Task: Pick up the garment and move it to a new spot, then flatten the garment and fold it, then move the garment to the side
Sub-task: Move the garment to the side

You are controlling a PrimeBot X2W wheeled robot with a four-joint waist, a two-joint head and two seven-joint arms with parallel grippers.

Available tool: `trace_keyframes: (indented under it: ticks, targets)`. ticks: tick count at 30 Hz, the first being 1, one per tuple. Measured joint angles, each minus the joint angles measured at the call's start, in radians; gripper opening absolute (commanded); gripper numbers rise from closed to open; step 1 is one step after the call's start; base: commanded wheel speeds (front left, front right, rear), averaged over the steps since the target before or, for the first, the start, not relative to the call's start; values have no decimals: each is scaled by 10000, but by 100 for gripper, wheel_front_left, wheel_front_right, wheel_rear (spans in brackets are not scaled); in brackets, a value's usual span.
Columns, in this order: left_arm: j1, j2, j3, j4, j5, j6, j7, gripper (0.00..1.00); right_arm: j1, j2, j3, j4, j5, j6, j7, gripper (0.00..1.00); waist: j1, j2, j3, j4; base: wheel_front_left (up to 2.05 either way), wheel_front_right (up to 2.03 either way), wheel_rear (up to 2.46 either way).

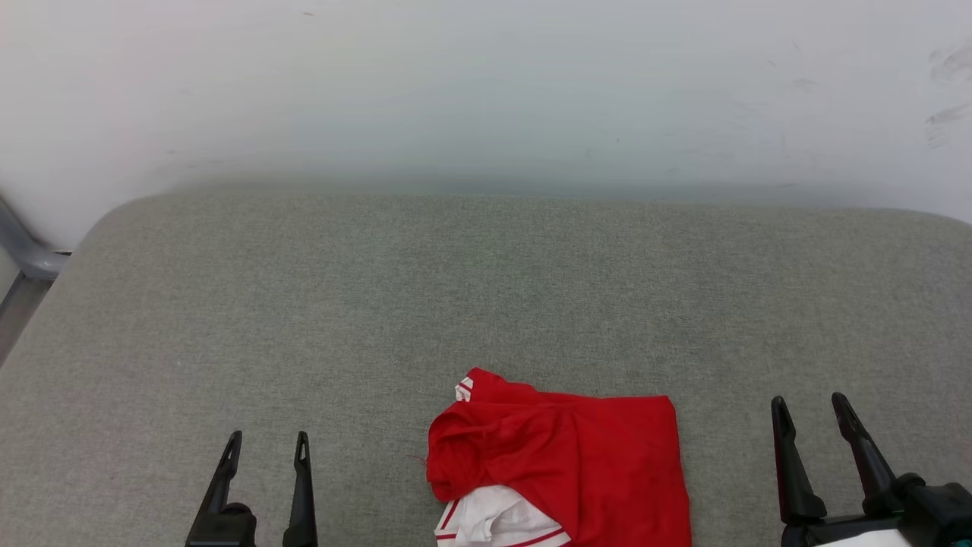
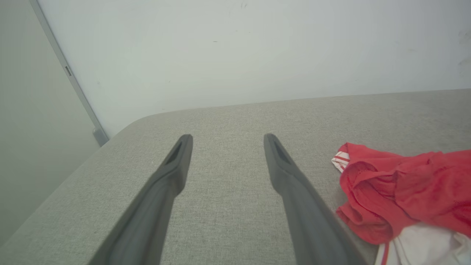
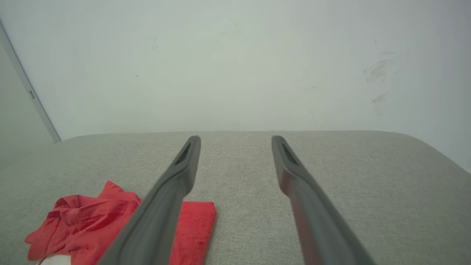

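While both arms sit well above the pale grey woven-fabric pad (image 1: 486, 289) with its rounded corners, you have the left pincer (image 1: 268, 439) standing wide, its two long dark fingers spread with plain grey weave between them. Your right pincer (image 1: 808, 401) is spread just as wide and grips nothing. Its fingers also point toward the plain white wall (image 1: 486, 91) behind the pad.

The garment (image 1: 577, 456), a crumpled red jersey-style T-shirt of thin knit with a white sleeve and red-white striped trim, lies on the pad between your two pincers. It sits off the left pincer's right side and off the right pincer's left side, near both and touching neither.

From the left wrist you see its bunched red folds and a scrap of striped trim just right of that pincer's right-hand finger, with the white sleeve lower down. From the right wrist, that pincer's left-hand finger crosses in front of the flatter red edge, and the rumpled part lies further left.

Well off the left pincer's left side, a slim grey metal post (image 1: 23, 258) rises beside the pad's corner. Beyond the right pincer, dark scuff marks (image 1: 945, 114) smudge the wall.
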Motion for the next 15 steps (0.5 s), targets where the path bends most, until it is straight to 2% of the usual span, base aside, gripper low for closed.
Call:
trace_keyframes:
  ticks: [7,8,11,15]
  targets:
    - [7,-2,-27,2,-13,12,0,100,-386,-107,-73,12,-90,0,8,100,0,0,35,49,0,0,0]
    - [5,-4,-35,-2,-15,13,0,100,-1036,-554,-59,-96,8,0,332,100,0,0,81,81,0,0,0]
    - [-5,-6,-46,-10,-19,13,0,100,-1830,-1141,174,-184,343,0,1087,100,0,0,149,135,0,0,0]
    - [-74,-15,-58,-23,-56,23,0,100,-2907,-1967,872,-265,1026,-2,2786,100,0,0,291,230,0,0,0]
